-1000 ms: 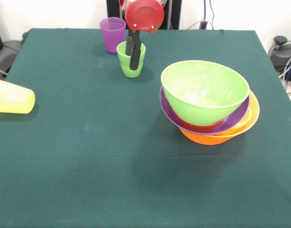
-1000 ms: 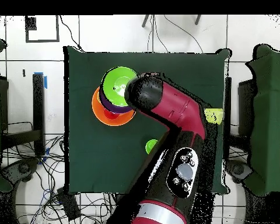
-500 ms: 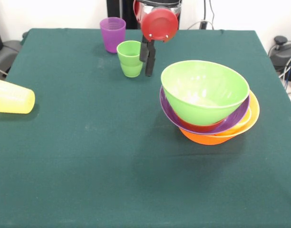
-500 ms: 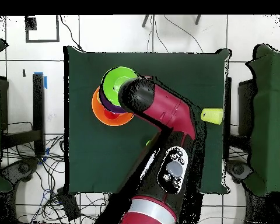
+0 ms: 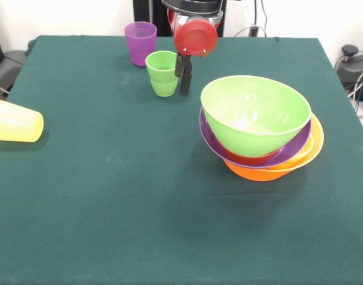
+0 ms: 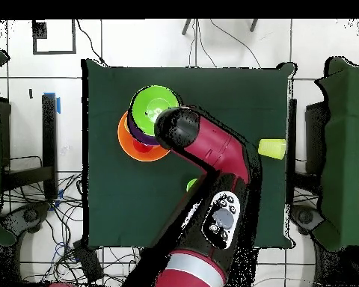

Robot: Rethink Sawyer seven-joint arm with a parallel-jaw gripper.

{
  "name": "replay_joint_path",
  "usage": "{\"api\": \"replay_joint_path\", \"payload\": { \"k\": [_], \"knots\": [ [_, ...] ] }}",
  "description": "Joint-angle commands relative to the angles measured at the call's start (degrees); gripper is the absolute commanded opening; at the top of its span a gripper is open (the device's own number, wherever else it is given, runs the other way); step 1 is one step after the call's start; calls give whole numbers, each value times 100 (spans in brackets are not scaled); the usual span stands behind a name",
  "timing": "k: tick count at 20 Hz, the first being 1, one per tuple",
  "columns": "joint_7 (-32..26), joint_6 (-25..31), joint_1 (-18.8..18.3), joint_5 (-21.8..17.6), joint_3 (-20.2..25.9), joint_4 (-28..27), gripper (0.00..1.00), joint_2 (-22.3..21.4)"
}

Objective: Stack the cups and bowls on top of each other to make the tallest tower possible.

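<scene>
My gripper hangs open and empty just right of the upright lime green cup, but well above it and nearer the front camera. A purple cup stands upright behind that one. A pale yellow cup lies on its side at the table's left edge. The tower stands at the right: the yellow-orange bowl as base, then the small red bowl, the purple bowl and the deep lime green bowl on top. The other cups are out of view. In the overhead view the arm hides the gripper.
The dark green table cloth covers the whole table. In the overhead view the arm crosses the table's middle, the lime bowl and the yellow cup show, and only a sliver of the lime cup. Cables lie on the floor around.
My gripper has moved from over the lime green cup to its right side in the front view. The cup stayed standing in place. Nothing else has moved.
</scene>
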Motion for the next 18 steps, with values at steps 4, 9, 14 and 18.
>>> {"api": "replay_joint_path", "payload": {
  "k": [4, 9, 14, 18],
  "knots": [
    [1005, 163, 108, 42, 378, 380, 100, 399],
    [1086, 379, 218, -2, 220, 312, 100, 383],
    [1094, 606, 287, -28, 114, 238, 100, 359],
    [1012, 677, 264, -31, 110, 259, 100, 327]
  ]
}}
